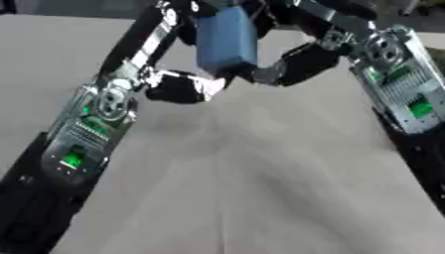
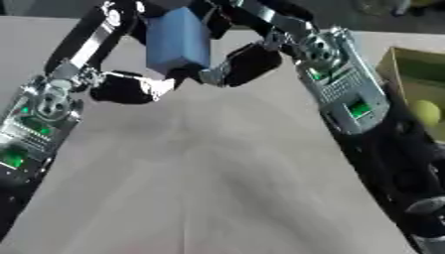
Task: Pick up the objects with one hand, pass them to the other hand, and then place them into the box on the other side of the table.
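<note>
The blue block (image 1: 226, 39) hangs mid-handover above the far table (image 1: 260, 188), the left hand (image 1: 178, 87) and right hand (image 1: 300, 67) both curled against it. Next, I'd judge, the left must let go so the right can carry it to the box (image 2: 417, 74) at the right.

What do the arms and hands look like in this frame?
Both forearms are silver metal housings with grilles and green glowing patches: left forearm, right forearm. Upper sections are black. Round silver joints sit at the wrists. The left hand is black with shiny silver parts; the right hand is mostly black. No loose cables or readable markings can be made out.
</note>
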Controlling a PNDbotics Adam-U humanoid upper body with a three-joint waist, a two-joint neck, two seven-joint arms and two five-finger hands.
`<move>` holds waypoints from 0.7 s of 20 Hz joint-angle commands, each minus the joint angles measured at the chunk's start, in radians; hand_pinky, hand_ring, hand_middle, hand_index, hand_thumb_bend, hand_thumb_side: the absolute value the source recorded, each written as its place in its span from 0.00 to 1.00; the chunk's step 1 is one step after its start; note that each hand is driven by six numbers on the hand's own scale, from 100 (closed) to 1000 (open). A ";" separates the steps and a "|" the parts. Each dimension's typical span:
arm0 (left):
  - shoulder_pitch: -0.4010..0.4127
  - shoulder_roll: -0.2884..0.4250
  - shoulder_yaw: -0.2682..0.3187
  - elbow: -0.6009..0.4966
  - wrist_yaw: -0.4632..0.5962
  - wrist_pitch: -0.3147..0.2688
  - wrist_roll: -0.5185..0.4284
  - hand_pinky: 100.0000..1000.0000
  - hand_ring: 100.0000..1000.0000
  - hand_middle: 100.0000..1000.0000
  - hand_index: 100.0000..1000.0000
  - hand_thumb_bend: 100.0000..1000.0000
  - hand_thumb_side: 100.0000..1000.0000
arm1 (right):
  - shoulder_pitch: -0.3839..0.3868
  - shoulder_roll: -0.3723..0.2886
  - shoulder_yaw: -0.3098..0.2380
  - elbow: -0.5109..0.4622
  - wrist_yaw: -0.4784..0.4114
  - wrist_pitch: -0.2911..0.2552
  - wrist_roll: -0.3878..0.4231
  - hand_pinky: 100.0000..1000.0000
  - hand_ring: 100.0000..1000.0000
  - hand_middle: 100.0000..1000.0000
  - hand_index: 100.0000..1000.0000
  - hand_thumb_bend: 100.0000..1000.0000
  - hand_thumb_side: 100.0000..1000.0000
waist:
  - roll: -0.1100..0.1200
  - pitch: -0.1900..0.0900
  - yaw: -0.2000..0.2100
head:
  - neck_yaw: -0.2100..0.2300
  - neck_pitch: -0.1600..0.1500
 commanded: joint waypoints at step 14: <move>-0.007 0.031 0.009 -0.028 -0.032 0.010 -0.051 0.76 0.72 0.65 0.85 0.88 0.32 | -0.007 -0.049 -0.028 -0.017 -0.059 0.020 -0.007 0.64 0.55 0.57 0.64 0.00 0.02 | -0.008 -0.037 -0.003 | -0.005 -0.005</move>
